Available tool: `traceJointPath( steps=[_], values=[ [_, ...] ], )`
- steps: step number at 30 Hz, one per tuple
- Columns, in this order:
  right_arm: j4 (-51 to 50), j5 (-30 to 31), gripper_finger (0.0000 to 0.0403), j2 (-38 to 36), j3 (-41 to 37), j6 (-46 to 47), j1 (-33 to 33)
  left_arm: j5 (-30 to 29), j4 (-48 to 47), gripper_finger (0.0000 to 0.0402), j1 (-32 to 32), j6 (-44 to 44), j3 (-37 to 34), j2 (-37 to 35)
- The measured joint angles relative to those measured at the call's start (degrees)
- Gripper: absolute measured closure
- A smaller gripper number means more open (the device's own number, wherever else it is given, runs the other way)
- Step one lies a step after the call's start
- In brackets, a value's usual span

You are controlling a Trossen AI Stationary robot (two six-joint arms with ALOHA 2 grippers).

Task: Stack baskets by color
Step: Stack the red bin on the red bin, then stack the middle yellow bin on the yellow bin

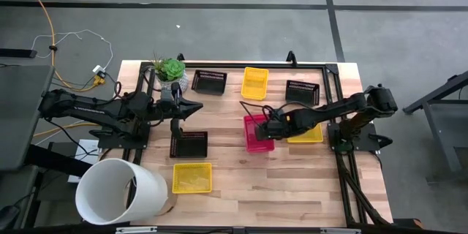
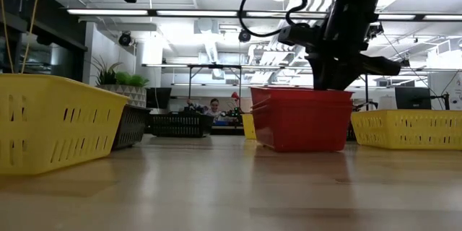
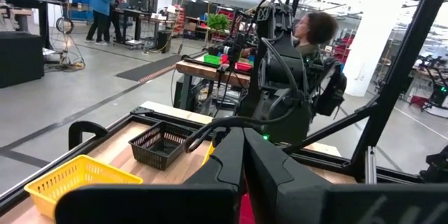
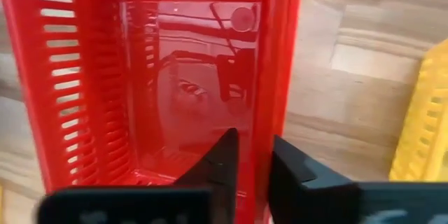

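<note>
the white cylinder (image 1: 121, 191) stands at the table's near left corner. just right of it lies a yellow basket (image 1: 192, 177), with a black basket (image 1: 189, 144) beyond that. the left gripper (image 1: 196, 106) hangs farther back than this black basket, fingers pressed together on nothing. right of it, at mid-table, sits the red basket stack (image 1: 257, 133). the right gripper (image 4: 253, 155) is at its right wall, narrowly parted fingers straddling that wall, one inside and one outside. another yellow basket (image 1: 307, 133) lies just right of the stack. along the far edge sit the plant (image 1: 170, 69), two black baskets and a yellow one.
</note>
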Motion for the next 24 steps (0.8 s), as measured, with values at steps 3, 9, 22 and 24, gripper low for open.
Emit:
traceJointPath(
  steps=[3, 9, 22, 24],
  values=[
    [0.6, -2.1, 0.0296, -0.2, 0.0, -1.9, -0.7, 0.0, 0.0, 0.0401, 0.0, 0.0, 0.0, 0.0],
    [-0.8, -1.8, 0.0187, -3.6, 0.0, -9.2, -2.0, 0.0, 0.0, 0.0401, 0.0, 0.0, 0.0, 0.0],
    [-0.9, -0.2, 0.0132, -9.6, 0.0, -24.0, -3.0, -0.2, -0.8, 0.0401, 0.0, 0.0, 0.0, 0.0],
    [-0.4, -0.2, 0.0132, -9.6, 0.0, -25.8, -3.0, -0.2, -0.9, 0.0401, 0.0, 0.0, 0.0, 0.0]
  ],
)
